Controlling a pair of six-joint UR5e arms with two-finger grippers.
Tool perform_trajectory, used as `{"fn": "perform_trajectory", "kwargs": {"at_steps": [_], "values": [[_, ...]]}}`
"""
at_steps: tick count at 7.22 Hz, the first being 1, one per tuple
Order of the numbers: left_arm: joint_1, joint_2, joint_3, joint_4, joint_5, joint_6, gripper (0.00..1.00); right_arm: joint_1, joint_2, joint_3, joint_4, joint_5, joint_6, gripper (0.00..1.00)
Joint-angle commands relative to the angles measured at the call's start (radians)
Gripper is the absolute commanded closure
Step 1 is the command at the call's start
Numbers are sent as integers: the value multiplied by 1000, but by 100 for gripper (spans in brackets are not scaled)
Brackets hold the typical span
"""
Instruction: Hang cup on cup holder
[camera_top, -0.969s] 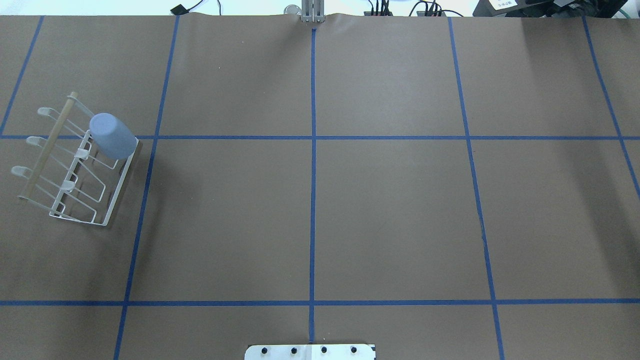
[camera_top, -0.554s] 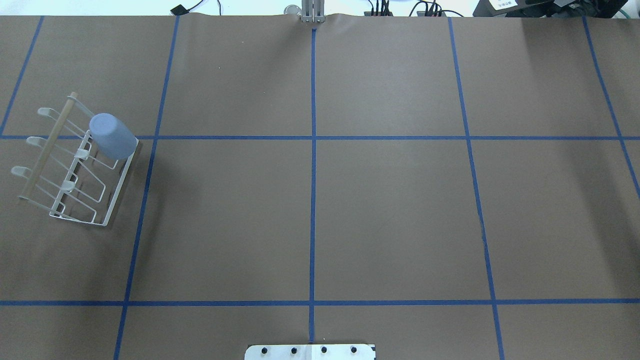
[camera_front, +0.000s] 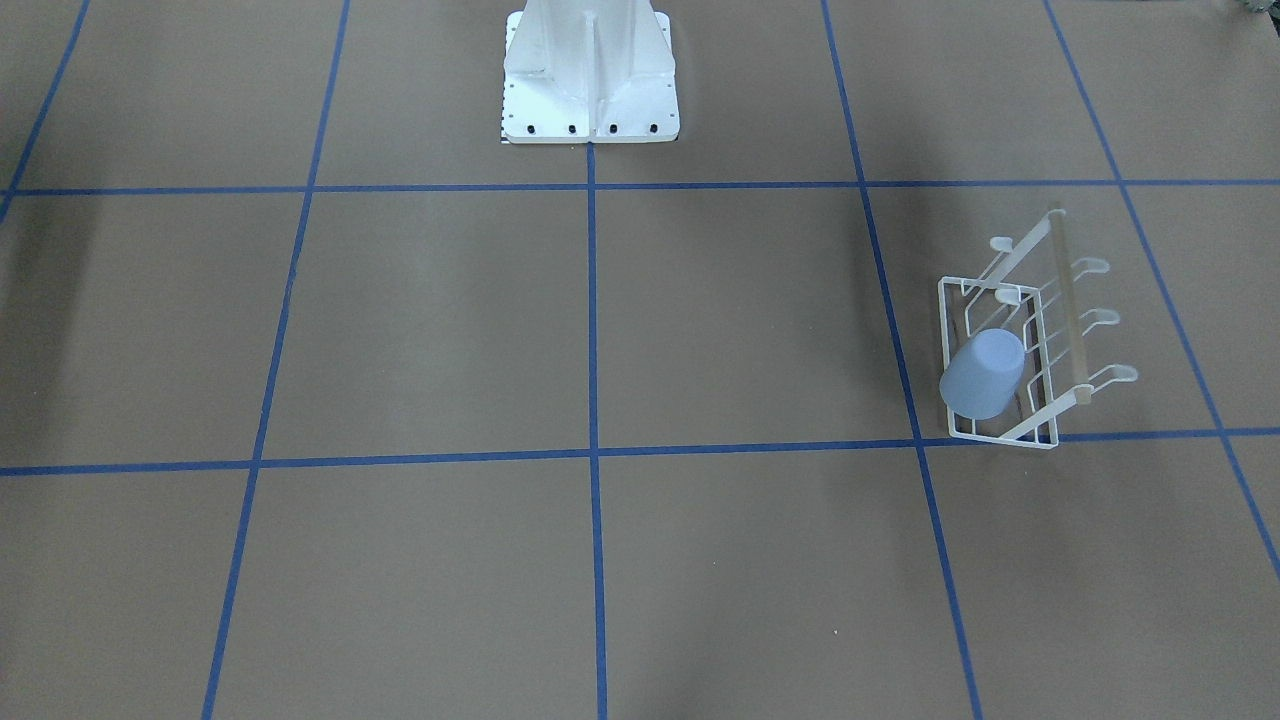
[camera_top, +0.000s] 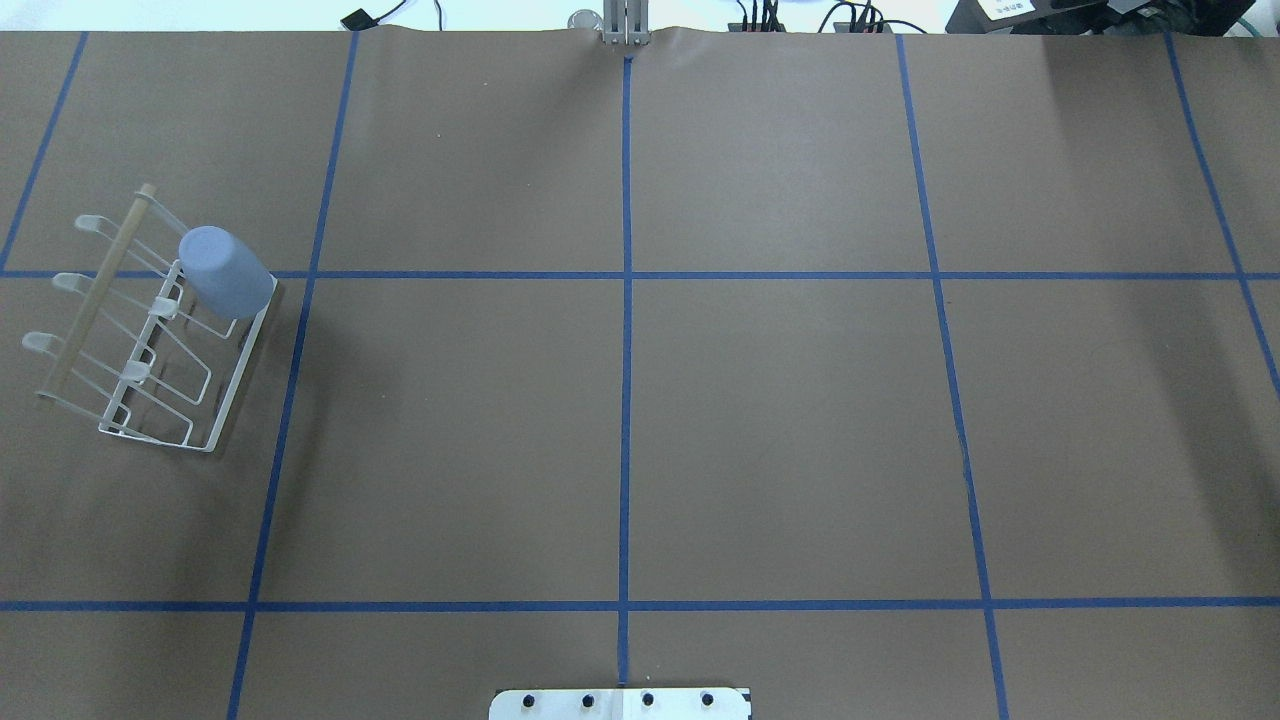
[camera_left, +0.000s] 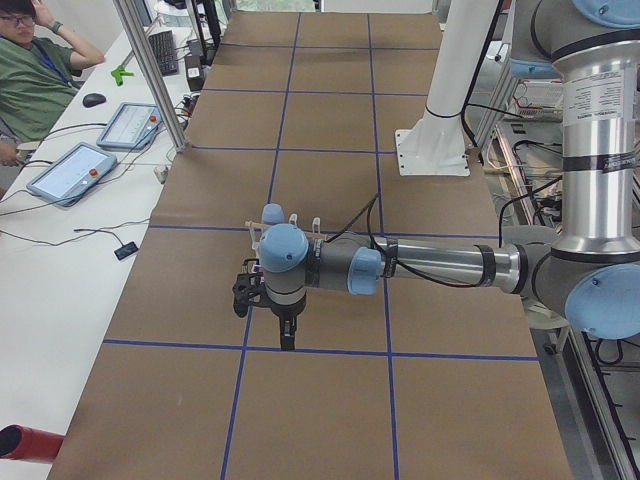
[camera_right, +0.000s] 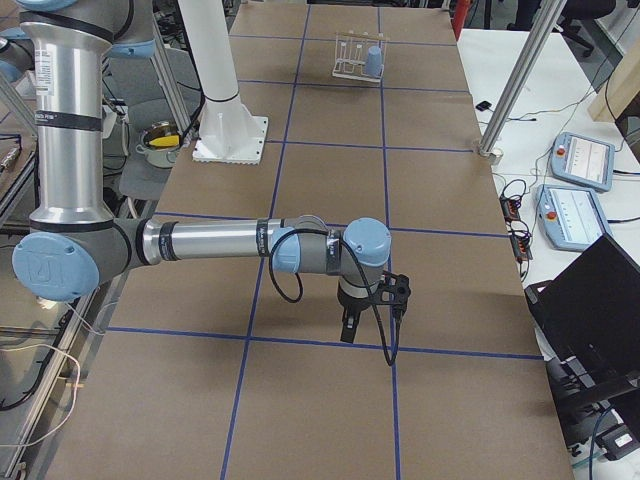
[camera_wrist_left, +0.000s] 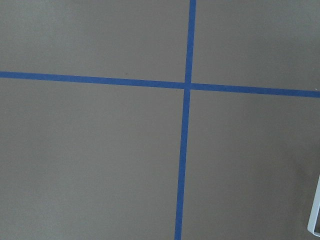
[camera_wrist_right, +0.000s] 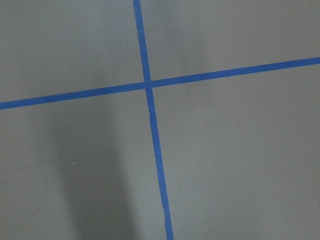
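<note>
The light blue cup (camera_top: 226, 270) sits upside down, tilted, over a prong at the far right corner of the white wire cup holder (camera_top: 205, 410) on the table's left side. Both also show in the front view, the cup (camera_front: 983, 373) on the holder (camera_front: 1048, 340), and small in the right exterior view, the cup (camera_right: 373, 62) on the holder (camera_right: 347, 56). My left gripper (camera_left: 287, 338) hangs above the table near the holder; my right gripper (camera_right: 346, 330) hangs over the other end. Both show only in side views; the right one is open, but I cannot tell whether the left one is open or shut.
The white bolted pedestal (camera_front: 590, 75) stands at the robot's side of the table. Blue tape lines grid the brown table cover (camera_top: 780, 420). An operator (camera_left: 30, 70) sits beside tablets (camera_left: 70, 170) on the bench. A laptop (camera_right: 590, 300) stands off the table's end.
</note>
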Motion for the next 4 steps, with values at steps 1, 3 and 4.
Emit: {"fn": "perform_trajectory", "kwargs": {"at_steps": [1,3,4], "values": [[0,-1,3,1,0,0,2,0,0,1,1,-1,0,0],[0,-1,1,0,-2,0,2,2,-1,7,1,-1,0,0],[0,-1,-2,1,0,0,2,3,-3,7,1,-1,0,0]]}}
